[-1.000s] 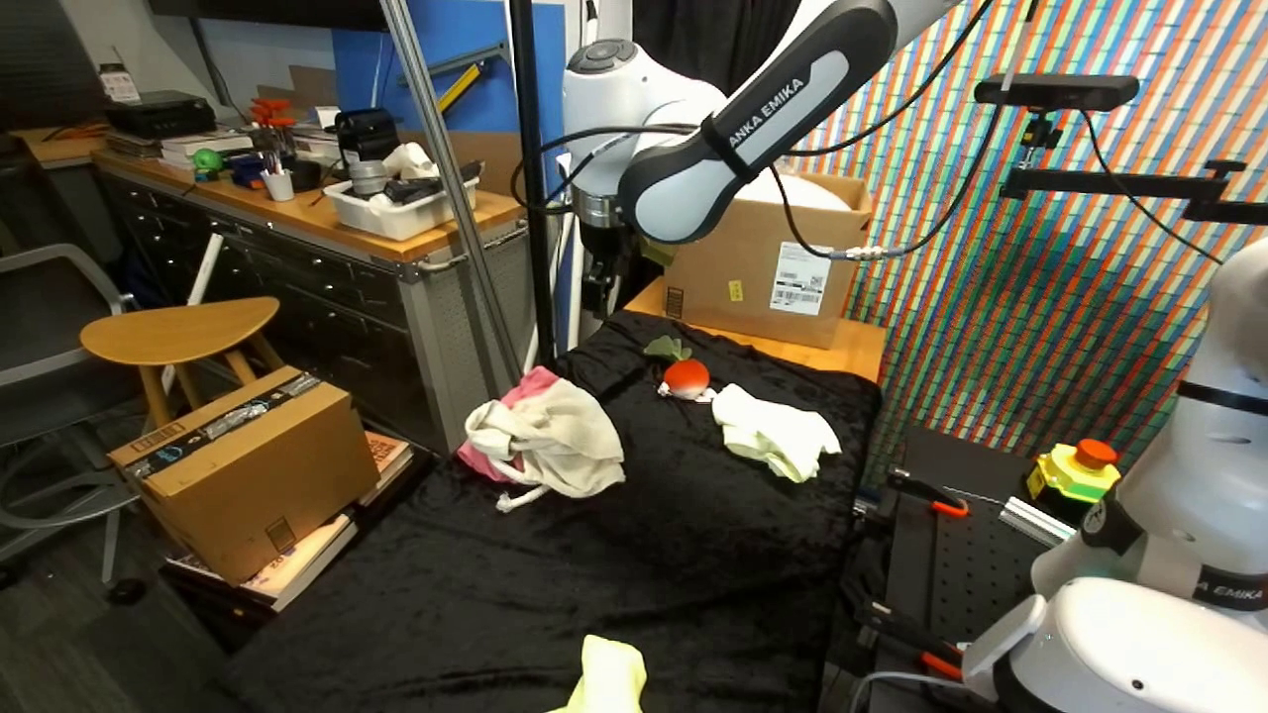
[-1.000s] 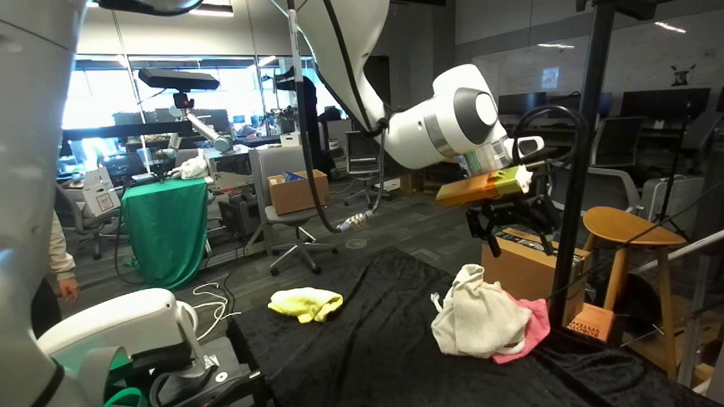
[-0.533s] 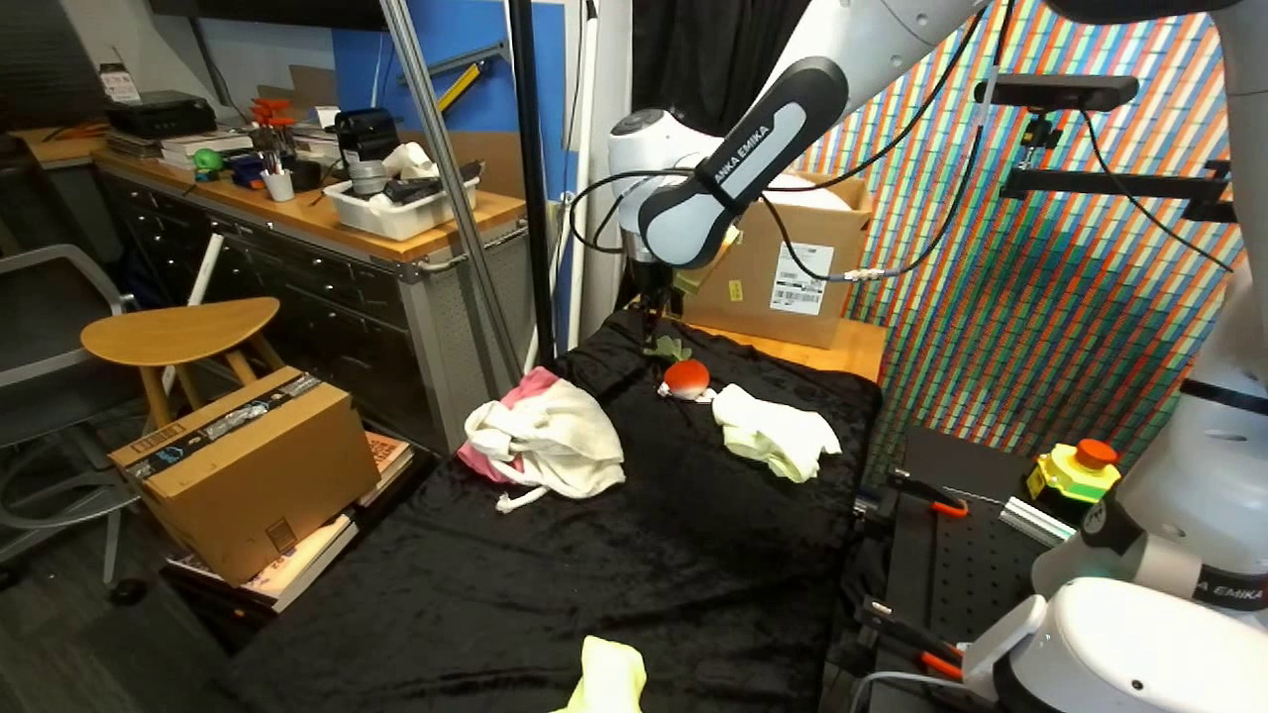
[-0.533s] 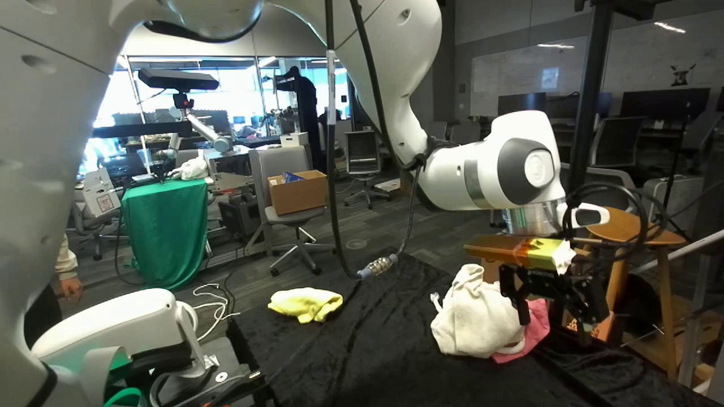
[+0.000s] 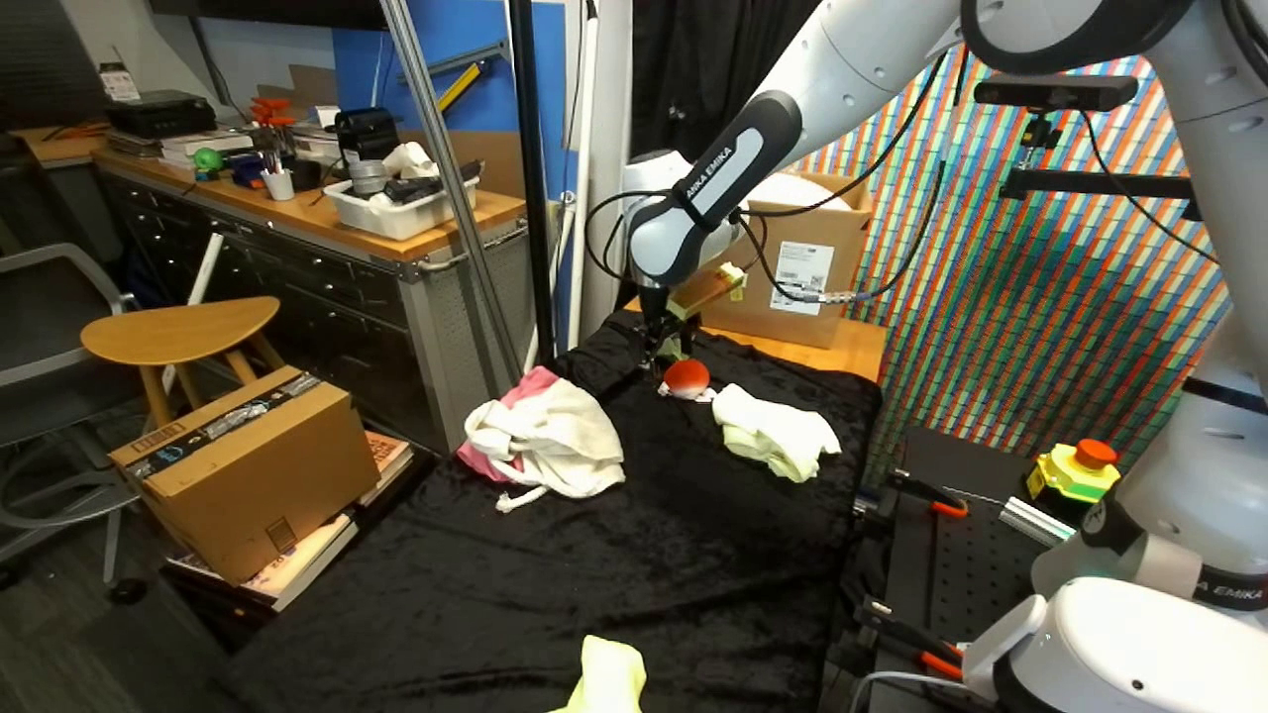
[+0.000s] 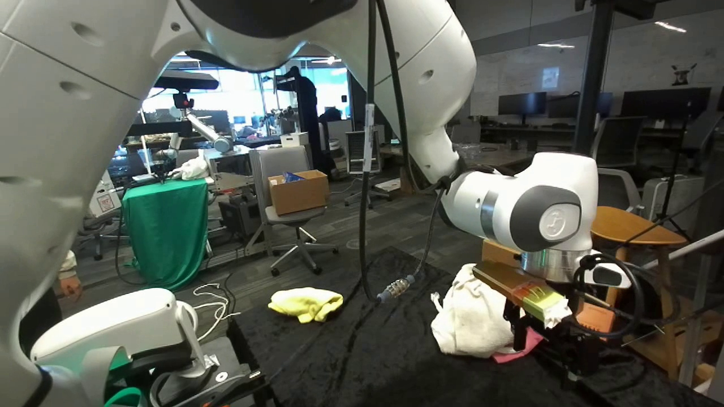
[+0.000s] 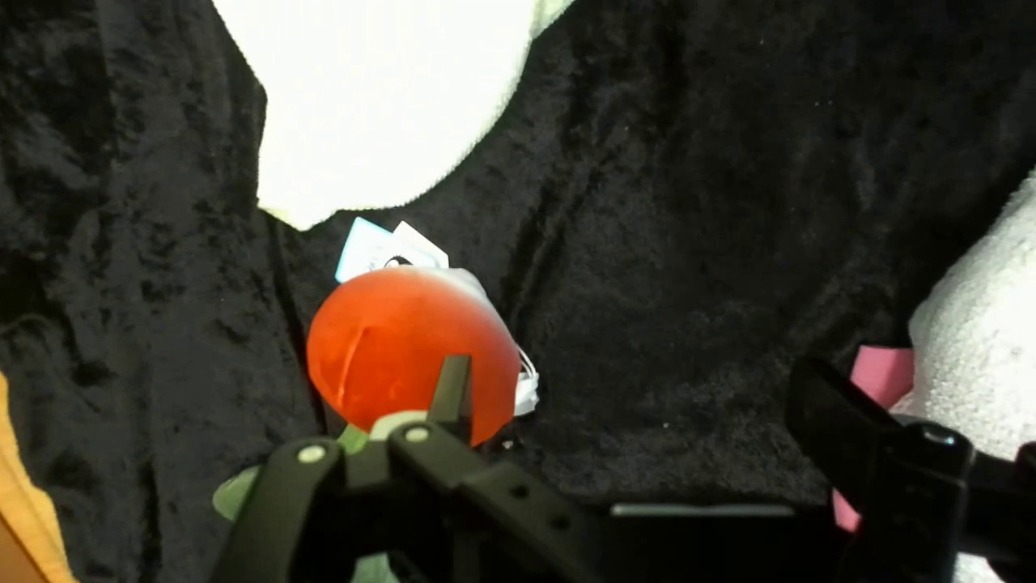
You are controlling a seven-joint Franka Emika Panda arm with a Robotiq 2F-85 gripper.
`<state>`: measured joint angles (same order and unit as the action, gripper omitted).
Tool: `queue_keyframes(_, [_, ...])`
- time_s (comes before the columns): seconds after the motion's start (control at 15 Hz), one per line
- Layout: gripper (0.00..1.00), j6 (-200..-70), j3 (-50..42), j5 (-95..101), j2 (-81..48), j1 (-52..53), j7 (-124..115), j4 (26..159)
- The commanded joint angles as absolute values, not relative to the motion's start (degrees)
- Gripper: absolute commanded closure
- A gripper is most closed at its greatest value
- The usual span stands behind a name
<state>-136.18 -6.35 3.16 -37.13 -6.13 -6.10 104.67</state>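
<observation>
Orange-red toy (image 7: 396,344) with green leaves (image 7: 233,492), black pincer (image 7: 631,380), black tablecloth (image 7: 688,243), cream bundle (image 5: 560,441), multicoloured striped backdrop (image 5: 941,327).

The claw (image 7: 635,389) hung pointing roughly downward, its fingers (image 7: 453,397) spread wide apart. Just above the claw, in an exterior view, sat the silver flange (image 6: 548,265), topped by the white-and-grey wrist (image 6: 546,220). The forearm (image 5: 842,69) sloped upward and away from the claw, bending at an elbow (image 6: 277,17) well above it.
</observation>
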Motion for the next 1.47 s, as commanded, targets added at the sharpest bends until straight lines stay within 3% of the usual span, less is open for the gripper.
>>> queue_keyframes(0.0, [0.0,-134.7,-7.0,0.9,-41.2,-7.1,-7.1,100.1])
queue_keyframes(1.0, [0.0,-133.1,-9.8,1.6,-47.9,-7.9,-10.8,95.1])
queue_keyframes(1.13, [0.26,-133.1,-10.0,1.6,-48.2,-8.0,-11.0,94.9])
queue_keyframes(1.4, [0.56,-133.2,-10.6,1.7,-48.6,-7.8,-11.6,94.7])
